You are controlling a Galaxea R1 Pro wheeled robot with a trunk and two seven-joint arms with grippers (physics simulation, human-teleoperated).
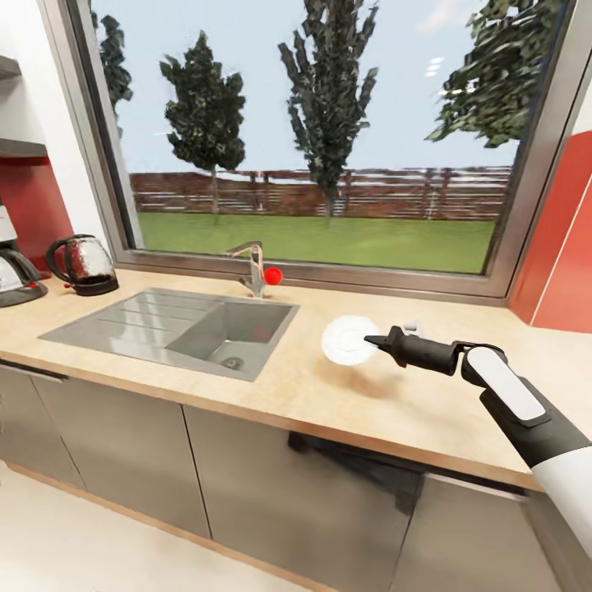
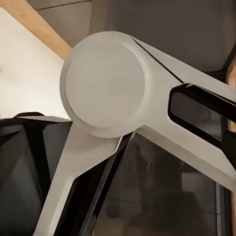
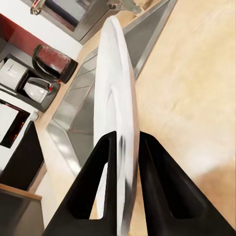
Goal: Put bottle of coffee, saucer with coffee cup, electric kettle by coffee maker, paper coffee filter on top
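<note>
My right gripper [image 1: 372, 339] is shut on the rim of the saucer [image 1: 345, 339], a small white plate held on edge a little above the kitchen countertop [image 1: 370, 407], to the right of the sink. In the right wrist view the black fingers [image 3: 160, 177] pinch the saucer [image 3: 115, 88] edge-on. At the far left of the worktop stands the electric kettle [image 1: 85, 263], dark glass with a black handle. The coffee maker [image 1: 12, 271] is beside it, cut off by the picture's edge. Both also appear past the saucer: the kettle [image 3: 53, 63] and the coffee maker [image 3: 22, 81].
A steel sink [image 1: 177, 327] with a drainboard is set into the counter, with a faucet [image 1: 253, 267] and a small red ball [image 1: 273, 275] behind it. A large window runs along the back. A red splashback [image 1: 567, 247] rises at the right. The left wrist view shows a grey arm joint [image 2: 105, 81].
</note>
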